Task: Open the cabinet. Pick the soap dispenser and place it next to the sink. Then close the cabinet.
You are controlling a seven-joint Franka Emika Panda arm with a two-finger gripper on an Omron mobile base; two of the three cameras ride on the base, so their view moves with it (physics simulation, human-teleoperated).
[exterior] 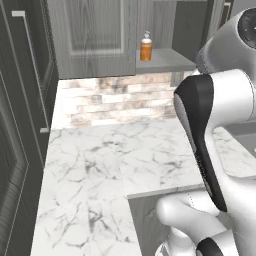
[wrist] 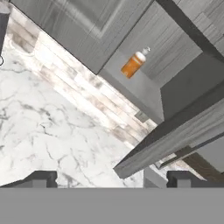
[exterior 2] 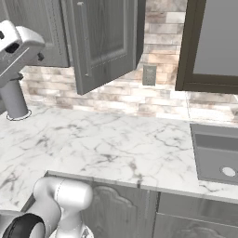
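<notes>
Cabinet: one door swung out wide over the surface, seen edge-on in the hand view; the inside and its shelf are exposed. The neighbouring door on the left in the left base view is shut.
Bottle: orange, white pump on top, standing upright near the front edge of the shelf, close to the shut door's edge. Nothing touches it.
Pincer: released, tips spread wide with nothing between them; well apart from the bottle, looking down at it from above and to one side.
Sink: grey basin set in the surface at the right of the right base view; bare marble lies beside its rim.
Step in hand: opening looks done; this seems to be the start of the reach for the bottle.
Next move calls for: bringing the hand level with the bottle, passing clear of the open door's edge, lining the tips either side of the bottle's body below the pump, then clenching.
Risk: the bottle is narrow and near the shelf lip, so a nudge could tip it off.
</notes>
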